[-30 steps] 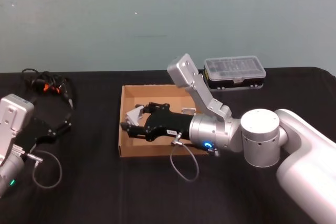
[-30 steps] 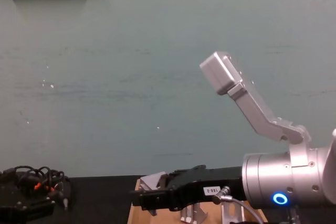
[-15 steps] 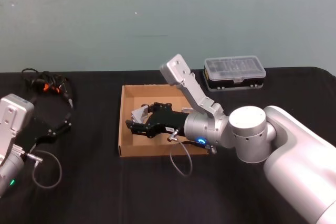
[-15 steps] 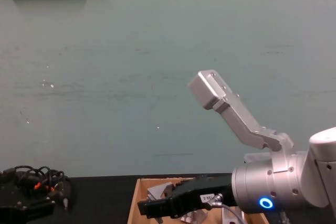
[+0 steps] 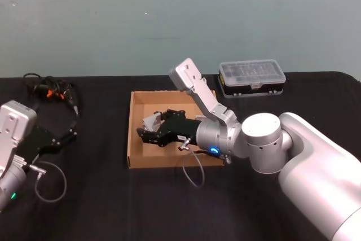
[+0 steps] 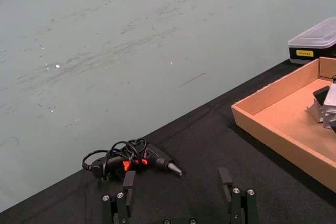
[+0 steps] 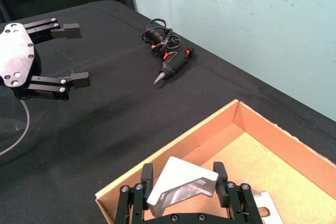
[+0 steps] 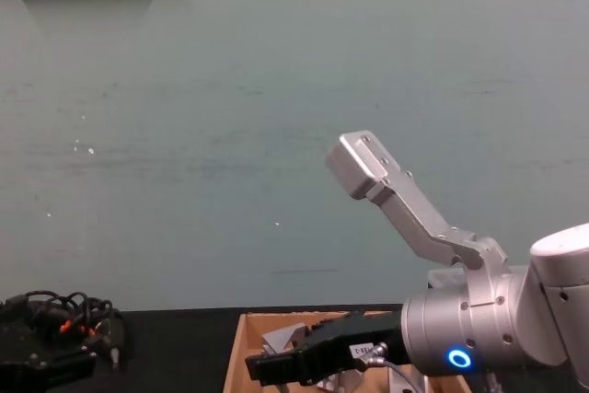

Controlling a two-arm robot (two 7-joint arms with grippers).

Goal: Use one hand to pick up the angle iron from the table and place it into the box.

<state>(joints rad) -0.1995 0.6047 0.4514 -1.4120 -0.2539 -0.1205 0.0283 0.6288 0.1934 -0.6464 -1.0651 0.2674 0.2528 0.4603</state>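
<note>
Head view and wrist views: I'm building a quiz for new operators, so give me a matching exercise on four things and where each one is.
1. angle iron
2. left gripper
3. black case
4. glue gun

a. behind the box, on its right
b. far left of the table
c. open, over bare table
d. clamped in the right gripper, over the box

Pairs: 1-d, 2-c, 3-a, 4-b

The box (image 5: 131, 134) is plain tan cardboard, matt and slightly fibrous on its floor. The angle iron (image 7: 181, 186) is pale silver metal with a smooth, dull sheen. The right gripper (image 7: 181, 182) is matt black, studded with small bright screws, on an arm of smooth satin silver-grey casing. The table (image 5: 113, 207) is flat matt black. The case (image 5: 252, 78) has a glossy clear plastic lid over black plastic.
</note>
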